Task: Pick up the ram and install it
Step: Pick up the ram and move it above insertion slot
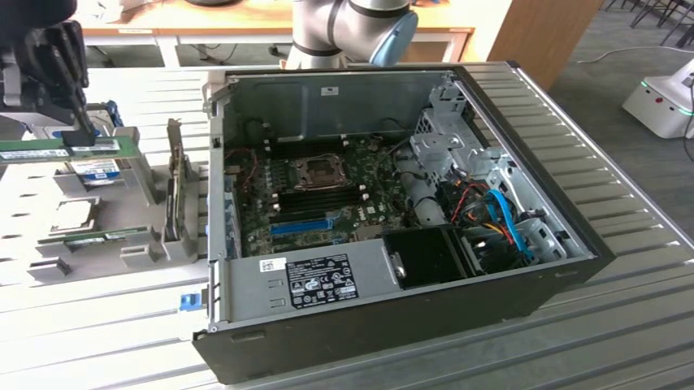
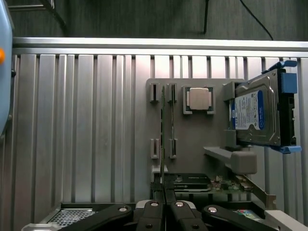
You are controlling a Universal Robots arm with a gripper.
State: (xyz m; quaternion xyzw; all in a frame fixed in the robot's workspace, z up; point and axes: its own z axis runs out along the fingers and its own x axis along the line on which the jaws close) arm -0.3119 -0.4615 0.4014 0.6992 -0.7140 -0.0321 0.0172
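My gripper (image 1: 78,136) hangs above the grey parts holder (image 1: 65,244) at the exterior view's left, shut on the ram (image 1: 54,151), a long green stick held level and clear of the holder. In the wrist view the ram (image 2: 162,139) runs edge-on out from between my shut fingertips (image 2: 163,192). A second green stick (image 1: 106,236) lies in the holder. The open computer case (image 1: 542,276) lies to the exterior view's right, and the black memory slots (image 1: 325,196) on its motherboard sit below the CPU socket (image 1: 322,170).
On the holder stand a hard drive (image 2: 252,113), a CPU chip (image 2: 200,99) and an upright expansion card (image 1: 174,183). A blue slot (image 1: 298,224) lies on the motherboard. The case's left wall (image 1: 223,162) rises between holder and motherboard. The robot base (image 1: 336,32) is behind the case.
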